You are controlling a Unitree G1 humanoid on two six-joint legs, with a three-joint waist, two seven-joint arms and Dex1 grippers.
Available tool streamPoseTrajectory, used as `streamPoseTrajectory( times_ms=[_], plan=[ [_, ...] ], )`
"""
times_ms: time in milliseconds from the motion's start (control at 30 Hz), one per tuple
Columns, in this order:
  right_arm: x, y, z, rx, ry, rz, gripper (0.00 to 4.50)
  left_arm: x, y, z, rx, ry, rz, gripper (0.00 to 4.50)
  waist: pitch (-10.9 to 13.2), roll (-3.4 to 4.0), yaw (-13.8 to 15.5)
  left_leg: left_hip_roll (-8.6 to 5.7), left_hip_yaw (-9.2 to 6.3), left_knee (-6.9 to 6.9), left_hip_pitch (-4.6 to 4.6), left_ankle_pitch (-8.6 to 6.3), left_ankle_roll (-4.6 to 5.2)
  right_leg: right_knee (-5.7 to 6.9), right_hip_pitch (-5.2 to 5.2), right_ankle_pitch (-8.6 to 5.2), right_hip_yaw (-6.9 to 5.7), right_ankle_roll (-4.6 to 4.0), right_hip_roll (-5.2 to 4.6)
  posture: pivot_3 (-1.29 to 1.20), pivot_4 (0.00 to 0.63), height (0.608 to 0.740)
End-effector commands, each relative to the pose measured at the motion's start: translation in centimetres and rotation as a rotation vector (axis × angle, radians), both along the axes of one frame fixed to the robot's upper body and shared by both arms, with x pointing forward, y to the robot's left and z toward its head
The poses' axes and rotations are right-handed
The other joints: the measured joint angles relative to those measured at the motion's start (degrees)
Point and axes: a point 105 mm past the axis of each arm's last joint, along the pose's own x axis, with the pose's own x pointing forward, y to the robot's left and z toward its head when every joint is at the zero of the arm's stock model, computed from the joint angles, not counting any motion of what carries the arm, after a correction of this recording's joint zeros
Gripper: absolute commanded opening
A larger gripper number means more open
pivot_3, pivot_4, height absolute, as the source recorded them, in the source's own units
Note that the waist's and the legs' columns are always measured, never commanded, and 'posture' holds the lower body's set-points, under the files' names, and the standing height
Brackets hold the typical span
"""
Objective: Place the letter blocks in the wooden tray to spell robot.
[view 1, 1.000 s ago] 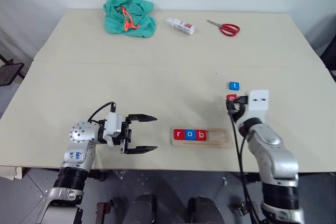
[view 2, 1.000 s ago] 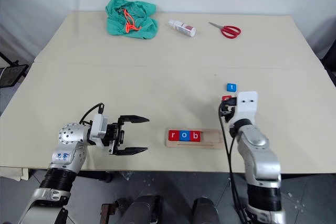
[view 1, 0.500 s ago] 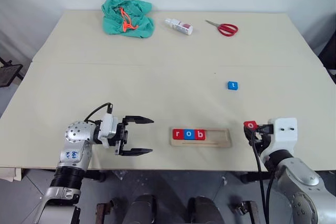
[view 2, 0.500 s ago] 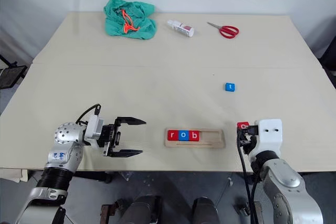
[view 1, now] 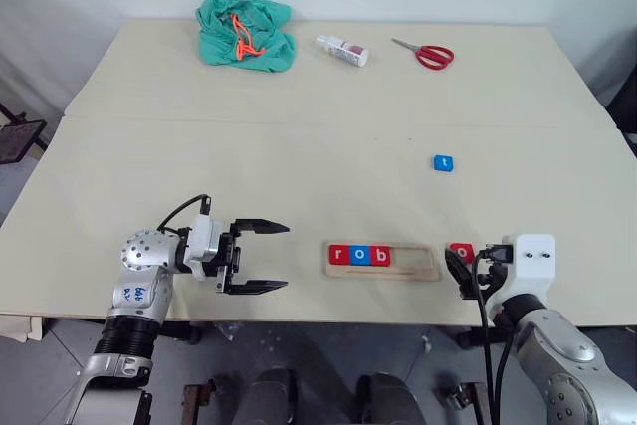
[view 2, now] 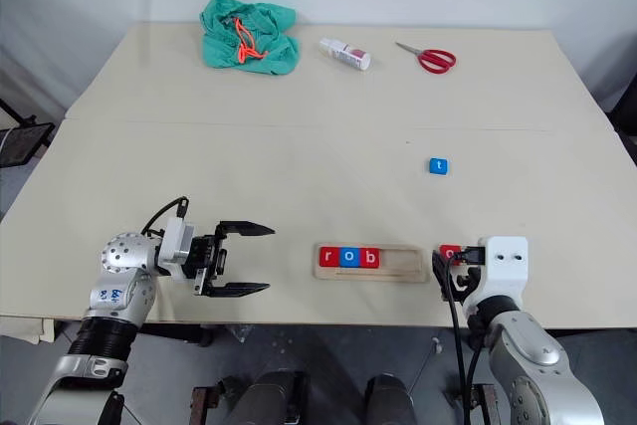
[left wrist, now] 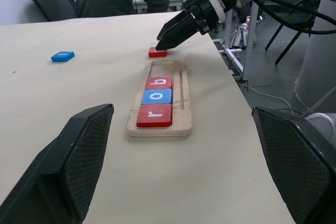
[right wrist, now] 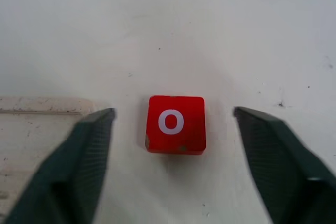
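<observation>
The wooden tray [view 1: 383,262] is lying near the front edge of the table [view 1: 299,156], its long axis running left to right across the robot's front. Three letter blocks are seated in its groove, filling the left part: a red r [view 1: 339,255], a blue o [view 1: 359,255] and a red b [view 1: 379,255], touching side by side and reading upright from the robot's side. The right part of the groove is being left bare.

The red o block [right wrist: 176,124] is resting flat on the table just beside the tray's right end, letter face up and upright. The right gripper [view 1: 464,271] is being held over it with its jaws spread wide, one finger on each side and neither touching the block. The blue t block [view 1: 443,162] is lying alone farther back on the table, well apart from the tray.

The left gripper [view 1: 261,257] is being held level to the left of the tray, pointing toward it, jaws wide apart and empty.

Compared with a second ago, the red o is no longer being held near the t block; half a second ago it was still clamped in the right gripper beside the tray, and now it is released onto the table. The left gripper is being kept in the same place.
</observation>
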Motion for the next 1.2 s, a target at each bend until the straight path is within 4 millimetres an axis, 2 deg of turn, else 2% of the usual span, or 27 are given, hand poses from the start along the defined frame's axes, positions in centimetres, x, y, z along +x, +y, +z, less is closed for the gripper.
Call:
streamPoseTrajectory(
  times_ms=[33,133,200,267,333,433,467,600,767,1000,1167,1200],
  plan=[
    [-0.4,-0.2,2.5,-0.029,-0.096,0.046,4.48,0.0,0.3,0.7,0.002,-0.038,0.005,4.5,0.0,0.0,0.0,0.0,0.0,0.0,0.0,0.0,0.0,0.0,0.0,0.0,0.0,0.0,0.0,0.0,0.15,0.74],
    [-0.8,0.9,4.4,-0.026,-0.159,0.242,4.48,0.1,0.2,0.7,0.003,-0.04,0.002,4.5,0.0,0.0,0.0,-0.01,0.0,0.0,-0.01,0.0,0.0,-0.03,0.02,0.0,-0.01,0.0,0.0,0.0,0.15,0.74],
    [-1.1,1.0,4.6,-0.063,-0.149,0.347,4.48,0.2,0.1,0.8,0.003,-0.04,0.0,4.5,0.0,0.0,0.1,0.0,0.02,0.0,0.0,0.0,0.01,-0.14,0.06,0.0,-0.02,0.0,0.0,0.0,0.15,0.74],
    [-1.4,0.9,3.9,-0.121,-0.088,0.469,4.48,0.3,0.0,0.9,0.001,-0.044,0.001,4.5,0.0,0.0,0.1,0.02,0.02,-0.02,0.0,0.01,0.02,-0.36,0.16,0.0,-0.04,0.0,0.03,0.0,0.15,0.74],
    [-1.8,0.2,2.2,-0.195,0.038,0.581,4.48,0.3,0.0,0.9,0.004,-0.046,-0.001,4.5,0.0,-0.01,0.2,0.01,0.02,-0.04,0.0,0.02,0.04,-0.42,0.22,0.0,-0.07,0.0,0.03,0.0,0.15,0.74],
    [-1.8,-0.5,1.9,-0.259,0.058,0.706,4.48,0.4,0.0,1.0,0.003,-0.047,0.001,4.5,0.0,-0.02,0.3,0.0,0.03,-0.02,-0.01,0.03,0.07,-0.45,0.25,0.0,-0.11,0.0,0.01,0.0,0.15,0.74],
    [-1.2,-1.2,1.9,-0.296,0.067,0.742,4.48,0.4,0.0,1.1,0.004,-0.048,0.004,4.5,0.0,-0.02,0.4,-0.01,0.06,-0.02,-0.02,0.04,0.08,-0.48,0.25,0.0,-0.11,0.0,0.01,0.0,0.15,0.74],
    [1.9,-3.6,2.0,-0.425,0.104,0.828,4.48,0.2,0.1,1.3,0.006,-0.053,0.013,4.5,0.0,-0.02,-0.1,0.01,0.23,0.04,-0.01,0.07,0.13,-0.53,0.26,0.02,-0.08,0.03,-0.02,0.0,0.15,0.74],
    [3.8,-4.5,1.7,-0.498,0.142,0.938,4.48,-0.3,0.4,1.3,0.01,-0.05,0.038,4.5,0.0,-0.02,0.2,0.09,0.11,-0.04,-0.02,0.08,0.12,-0.54,0.24,0.02,-0.2,0.04,0.0,0.0,0.15,0.74],
    [4.5,-4.8,1.2,-0.532,0.193,1.076,4.48,-0.8,1.1,1.5,0.019,-0.049,0.079,4.5,0.0,-0.02,0.3,-0.04,-0.03,0.07,-0.16,0.07,0.14,-0.56,0.25,0.03,-0.32,0.05,-0.09,0.0,0.15,0.74],
    [5.1,-4.8,0.7,-0.57,0.206,1.111,4.48,-1.1,1.5,1.6,0.026,-0.048,0.104,4.5,0.0,-0.02,0.1,0.0,-0.02,0.09,-0.16,0.07,0.14,-0.56,0.26,0.03,-0.32,0.05,-0.07,0.0,0.15,0.74],
    [5.2,-4.8,0.7,-0.571,0.206,1.109,4.11,-1.2,1.5,1.6,0.025,-0.048,0.106,4.5,0.0,-0.02,0.1,0.0,-0.02,0.1,-0.16,0.07,0.14,-0.56,0.26,0.02,-0.33,0.05,-0.07,0.0,0.15,0.74]
  ],
)
